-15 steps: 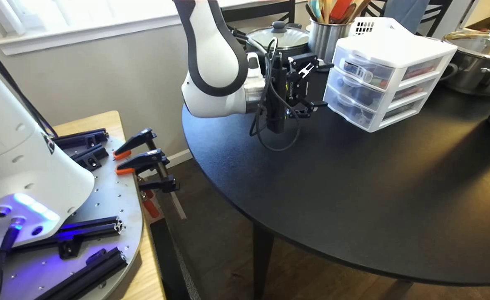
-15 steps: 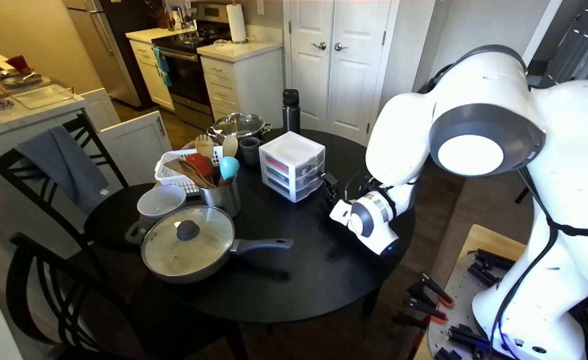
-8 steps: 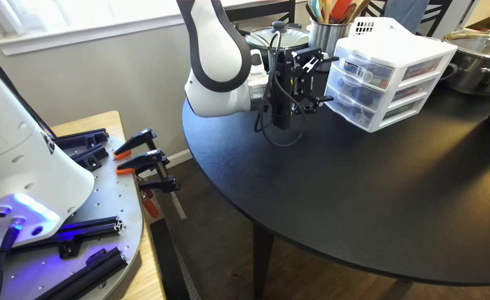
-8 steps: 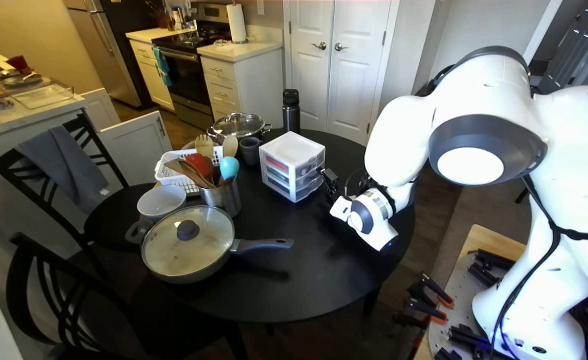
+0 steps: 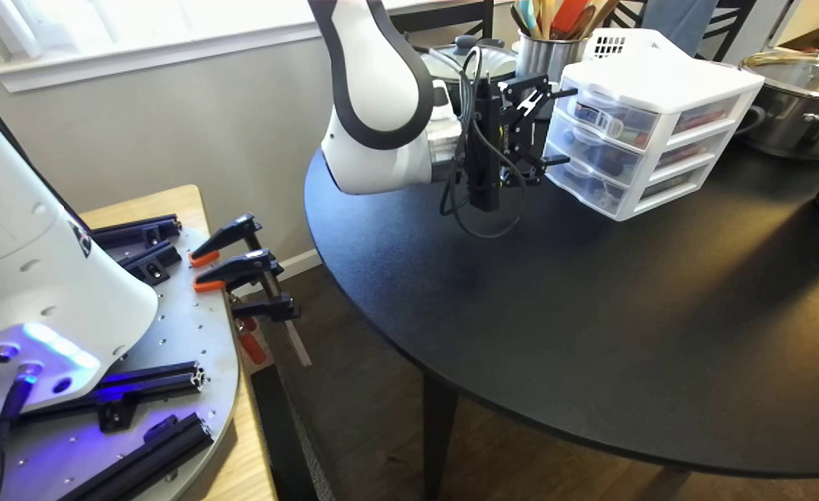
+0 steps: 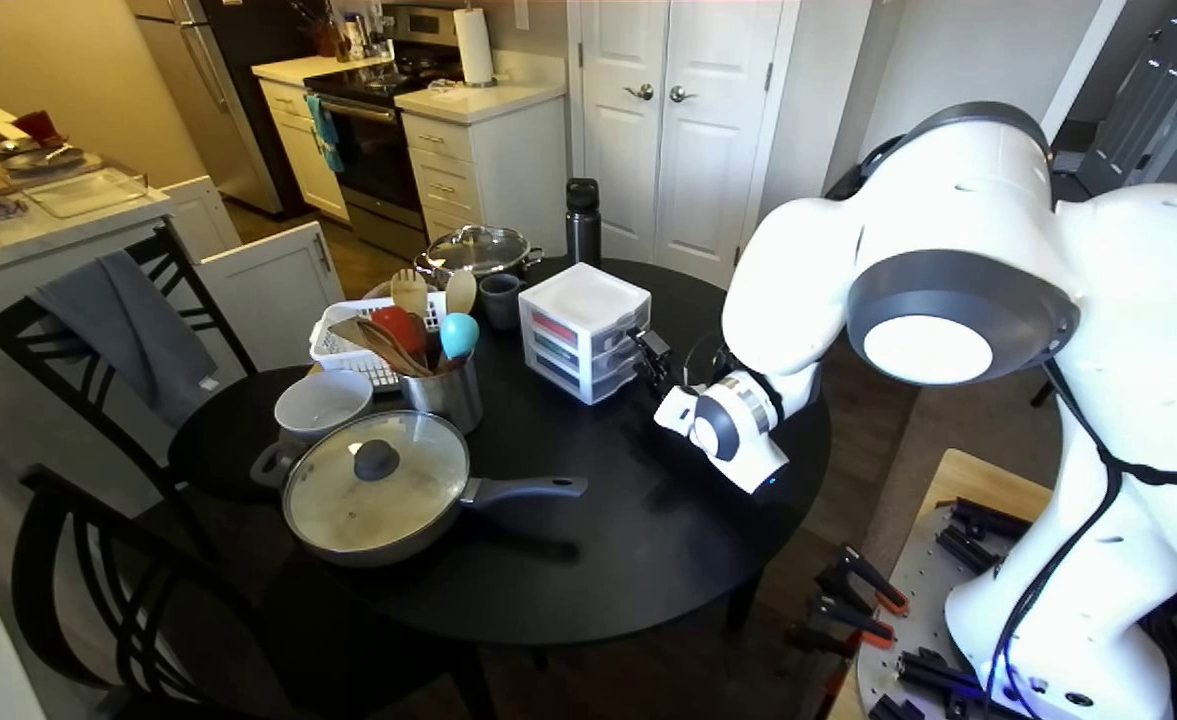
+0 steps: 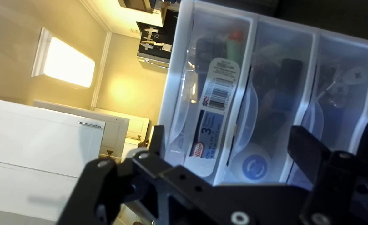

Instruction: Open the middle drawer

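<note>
One closed middle drawer, just ahead of the claw, its jaws spread wide

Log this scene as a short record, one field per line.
Hand: open, facing the fronts of the drawer unit; contact unclear
Middle drawer: shut, dark items visible through it
Top drawer: shut, barcode label visible
Bottom drawer: shut
Also on table: lidded pan, tall bottle, utensil holder
Progress: middle drawer not yet opened
</note>
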Action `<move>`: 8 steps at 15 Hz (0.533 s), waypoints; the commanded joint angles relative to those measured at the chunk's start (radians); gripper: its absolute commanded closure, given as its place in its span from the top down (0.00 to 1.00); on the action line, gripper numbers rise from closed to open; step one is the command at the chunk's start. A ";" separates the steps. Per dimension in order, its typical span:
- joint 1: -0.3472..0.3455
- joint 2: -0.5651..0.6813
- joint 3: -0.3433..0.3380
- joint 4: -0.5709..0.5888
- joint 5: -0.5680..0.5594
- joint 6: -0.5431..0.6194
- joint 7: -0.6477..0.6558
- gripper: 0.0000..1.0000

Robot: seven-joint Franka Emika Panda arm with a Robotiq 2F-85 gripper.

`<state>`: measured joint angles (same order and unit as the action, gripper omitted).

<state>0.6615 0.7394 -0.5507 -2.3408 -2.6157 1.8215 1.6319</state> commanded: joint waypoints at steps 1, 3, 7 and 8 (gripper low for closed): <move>0.007 0.048 -0.028 0.062 0.000 0.055 0.004 1.00; 0.009 0.066 -0.035 0.089 0.000 0.078 0.004 1.00; 0.047 0.096 -0.069 0.102 0.000 0.080 0.026 1.00; 0.054 0.101 -0.075 0.100 0.000 0.077 0.026 1.00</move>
<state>0.6702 0.8086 -0.5814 -2.2485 -2.6156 1.8877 1.6319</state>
